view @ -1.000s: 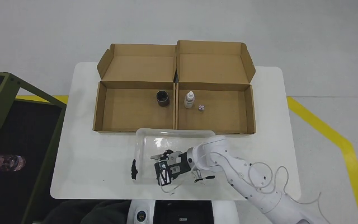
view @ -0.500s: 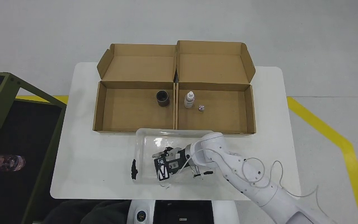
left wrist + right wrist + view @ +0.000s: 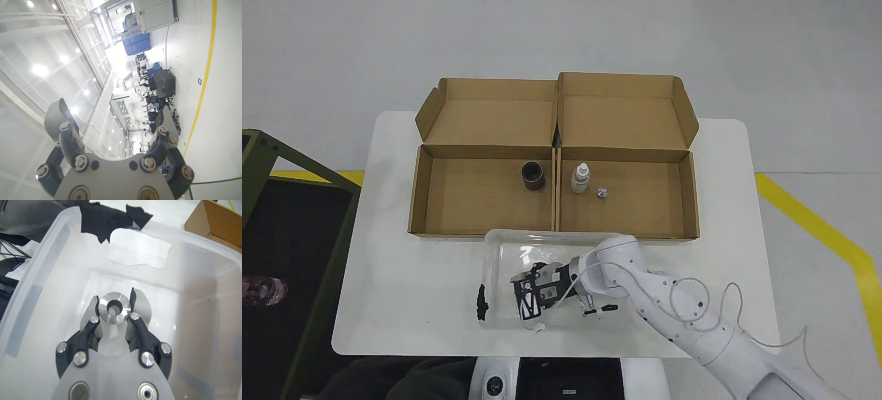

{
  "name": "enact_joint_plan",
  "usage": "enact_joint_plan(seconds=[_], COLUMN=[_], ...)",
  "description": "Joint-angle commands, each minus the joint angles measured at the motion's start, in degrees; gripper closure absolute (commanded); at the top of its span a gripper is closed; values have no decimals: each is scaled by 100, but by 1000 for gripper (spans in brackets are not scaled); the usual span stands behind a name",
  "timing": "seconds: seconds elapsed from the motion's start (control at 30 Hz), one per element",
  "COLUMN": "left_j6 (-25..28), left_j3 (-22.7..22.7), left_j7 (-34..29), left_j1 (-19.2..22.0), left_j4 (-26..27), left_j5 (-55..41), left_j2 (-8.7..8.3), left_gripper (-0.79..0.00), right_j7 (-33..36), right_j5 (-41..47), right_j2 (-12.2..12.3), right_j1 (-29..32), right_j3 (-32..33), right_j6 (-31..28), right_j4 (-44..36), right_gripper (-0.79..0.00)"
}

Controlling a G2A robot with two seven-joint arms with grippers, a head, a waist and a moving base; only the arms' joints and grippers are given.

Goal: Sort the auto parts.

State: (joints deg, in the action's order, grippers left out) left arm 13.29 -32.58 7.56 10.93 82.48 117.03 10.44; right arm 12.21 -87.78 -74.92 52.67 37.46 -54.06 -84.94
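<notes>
Right end effector shifted, clasping one bushing

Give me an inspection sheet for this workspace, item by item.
Surface: white table carrying left cardboard box, right cardboard box, both open, and clear plastic bin.
Job's things: dark cylinder in the left cardboard box; white bottle and small metal piece in the right cardboard box; metal bushing in the bin.
Clutter: torn black tape on the bin's rim.
Grippers: right gripper inside the bin, fingers closed on the bushing; left gripper open, empty, aimed out across the room.
Cables: thin white cable looped along the right arm.
Surroundings: yellow floor line beside the table.
</notes>
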Motion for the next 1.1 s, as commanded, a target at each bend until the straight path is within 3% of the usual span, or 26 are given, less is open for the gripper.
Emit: enact_joint_plan(seconds=[0.0, 1.07], left_j6=[0, 0], left_j3=[0, 0], left_j7=[0, 0], left_j1=[0, 0], left_j4=[0, 0], left_j5=[0, 0], left_j2=[0, 0], left_gripper=[-785, -785], right_j7=[-20, -883], right_j5=[74, 1132], right_j2=[-2, 174], right_j1=[-26, -92], right_j3=[44, 1264], right_j6=[29, 162], right_j4=[-12, -716], right_gripper=[0, 0])
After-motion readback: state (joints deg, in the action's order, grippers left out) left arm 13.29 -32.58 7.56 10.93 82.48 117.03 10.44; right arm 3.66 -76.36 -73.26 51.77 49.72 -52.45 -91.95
